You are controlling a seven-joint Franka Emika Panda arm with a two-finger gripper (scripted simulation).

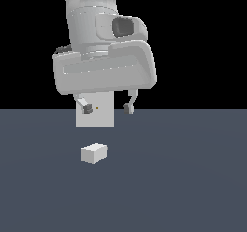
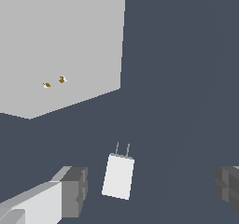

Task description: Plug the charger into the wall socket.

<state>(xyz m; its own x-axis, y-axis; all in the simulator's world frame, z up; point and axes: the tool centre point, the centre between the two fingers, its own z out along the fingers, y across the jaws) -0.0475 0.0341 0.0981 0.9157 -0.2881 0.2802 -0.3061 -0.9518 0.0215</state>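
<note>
Not a real room, just a bare simulator scene. A flat dark blue-grey floor (image 1: 193,187) is filling the lower half of the exterior view, with pure black sitting above it, no walls or furniture. Everything is rendering untextured: a plain grey panel (image 1: 103,117) standing at frame centre, a plain off-white block (image 1: 94,153) lying below it, shading flat throughout.

the exterior view looks level and fairly close at the arm's front, the claw (image 1: 107,108) hanging wide apart in mid-frame, the charger (image 1: 94,153) nearer the camera and lower, the wall socket (image 1: 95,115) upright behind it. the wrist view looks down from just above the claw (image 2: 151,185) past its fingertips. both views share the charger (image 2: 118,177), the socket (image 2: 60,50) and the floor (image 1: 183,178).
</note>
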